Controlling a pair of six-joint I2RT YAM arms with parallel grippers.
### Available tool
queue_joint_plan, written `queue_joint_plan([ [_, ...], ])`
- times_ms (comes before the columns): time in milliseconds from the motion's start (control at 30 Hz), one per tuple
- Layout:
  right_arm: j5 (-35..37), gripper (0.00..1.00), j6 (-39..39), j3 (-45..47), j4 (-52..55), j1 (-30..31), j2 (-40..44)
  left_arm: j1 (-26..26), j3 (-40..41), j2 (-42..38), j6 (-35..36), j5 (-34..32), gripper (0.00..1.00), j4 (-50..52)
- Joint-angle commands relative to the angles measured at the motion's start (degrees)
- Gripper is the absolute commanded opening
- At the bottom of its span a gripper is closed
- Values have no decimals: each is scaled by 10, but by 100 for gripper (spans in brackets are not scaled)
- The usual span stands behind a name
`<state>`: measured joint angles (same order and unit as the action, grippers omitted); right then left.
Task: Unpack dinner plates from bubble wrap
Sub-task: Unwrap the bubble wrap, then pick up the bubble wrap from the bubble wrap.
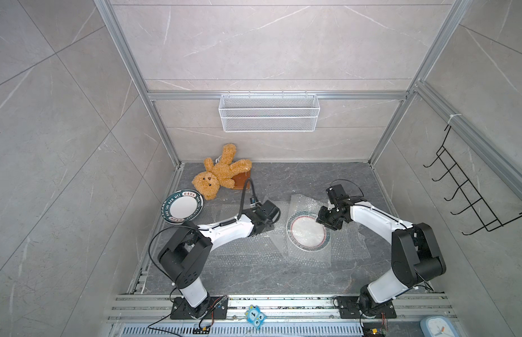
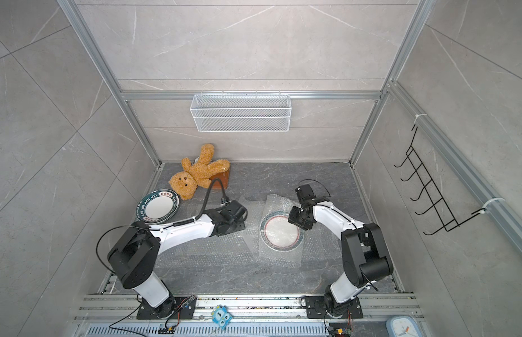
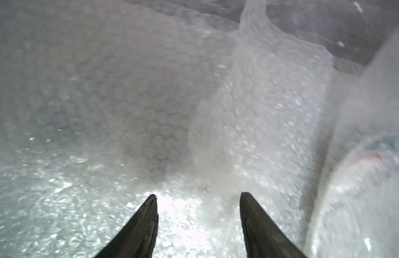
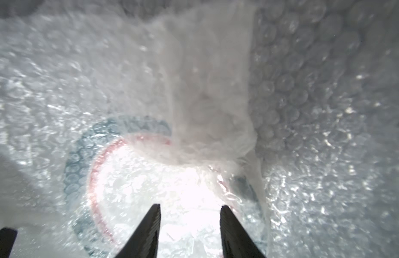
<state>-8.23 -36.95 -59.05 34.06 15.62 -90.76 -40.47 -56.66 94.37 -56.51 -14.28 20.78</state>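
Grey marbled tabletop, tiled booth. In a top view, a green-rimmed white dinner plate lies flat in its clear bubble wrap pouch. The right gripper hangs over the plate's edge, nearer to it than the left gripper, which is beside the pouch.

Left wrist: jaws apart, empty, above loose wrap.

Right wrist: jaws half apart over the plate, gripping nothing, with a raised fold of wrap just ahead.

A brown teddy bear lies sprawled at the far left of the dark grey marbled table. Its head points toward the near side, and its body partly covers a brown square slab. On the back wall a white wire mesh basket hangs from an aluminium rail. A black wire hook rack is tied to the right-hand frame. On the front rails sits a small blue owl-shaped gadget. A pale blue clock is cut off at the near right corner.
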Motion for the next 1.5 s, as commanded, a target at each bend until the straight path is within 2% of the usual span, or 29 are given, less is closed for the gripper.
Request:
queue_joint_plan([
  [0, -8, 48, 22, -26, 39, -2, 39, 80, 53, -62, -33, 96, 69, -40],
  [100, -14, 51, 24, -29, 56, -2, 64, 115, 49, -121, 18, 85, 77, -9],
  [167, -17, 55, 30, -30, 68, -2, 78, 119, 29, -153, 70, 105, 79, -4],
  [233, -23, 59, 33, -26, 74, -3, 90, 116, 7, -169, 113, 157, 80, -17],
  [300, -41, 65, 37, -19, 75, -7, 99, 106, -11, -170, 150, 243, 81, -52],
  [400, -75, 78, 35, 6, 60, -23, 123, 77, -60, -121, 189, 363, 84, -59],
  [500, -94, 89, 28, 39, 40, -40, 145, 43, -102, -46, 215, 430, 86, -41],
  [600, -122, 100, 22, 77, 15, -59, 161, 18, -117, 20, 219, 466, 85, -55],
  [667, -135, 100, 20, 103, -6, -69, 163, 6, -130, 56, 225, 474, 85, -54],
  [833, -171, 100, 1, 159, -70, -81, 153, -2, -162, 132, 227, 486, 76, -51],
  [1033, -193, 100, -8, 178, -113, -85, 121, -2, -185, 178, 222, 474, 66, -46],
  [1467, -217, 97, -8, 190, -153, -85, 82, -3, -202, 216, 185, 453, 26, -56],
])
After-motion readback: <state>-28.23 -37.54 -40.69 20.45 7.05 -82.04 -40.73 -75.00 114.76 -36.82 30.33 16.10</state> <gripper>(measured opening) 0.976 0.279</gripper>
